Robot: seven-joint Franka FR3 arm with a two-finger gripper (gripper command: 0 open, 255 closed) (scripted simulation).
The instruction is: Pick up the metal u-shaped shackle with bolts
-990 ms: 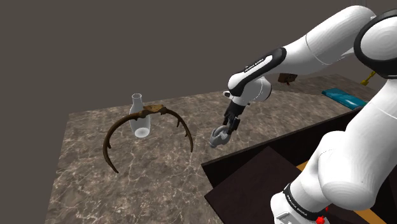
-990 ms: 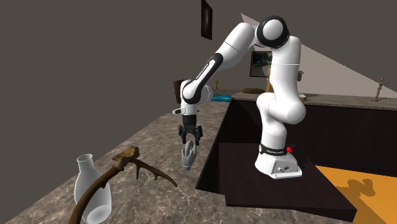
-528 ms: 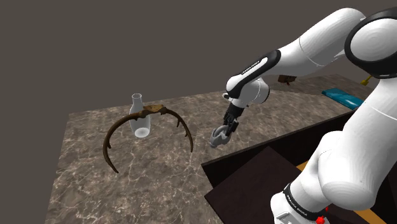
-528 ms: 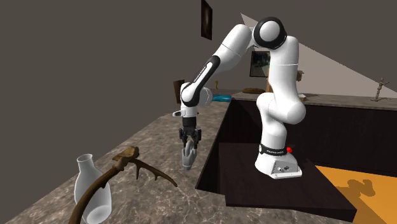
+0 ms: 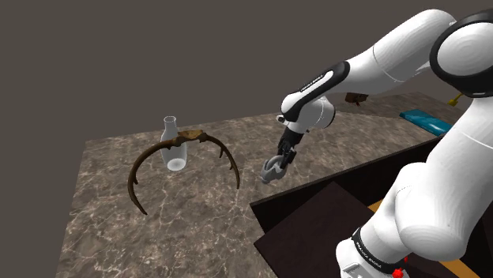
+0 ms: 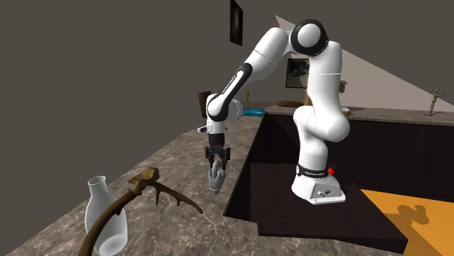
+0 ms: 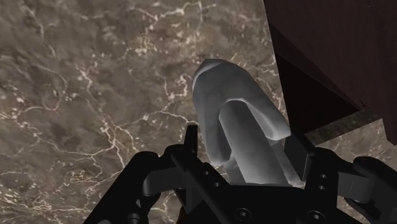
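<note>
The shackle (image 5: 272,170) rests between the gripper's fingers on the marble countertop (image 5: 103,205), close to the edge that borders the dark stand (image 5: 316,229). The two black fingers are at its upper part, one on each side, as the wrist view shows. It still stands on the stone, where it stood before.

The grip looks like the weak point. The fingers are on either side of its rounded, smooth-looking upper part, and the body rests on the counter below them. A quick lift or swing could let the shackle pivot between the pads or slip out. If it drops this near the edge, it could tumble off the counter beside the stand and out of easy reach. A slow, straight rise seems the safer choice.

The shackle is drawn in plain pale grey, a thick bent loop with blunt, rounded ends. No separate bolts can be made out.

Farther along the countertop, towards its far edge, a brown antler-like arc (image 5: 186,162) curves around a clear glass bottle (image 5: 173,150), both well apart from the gripper
</note>
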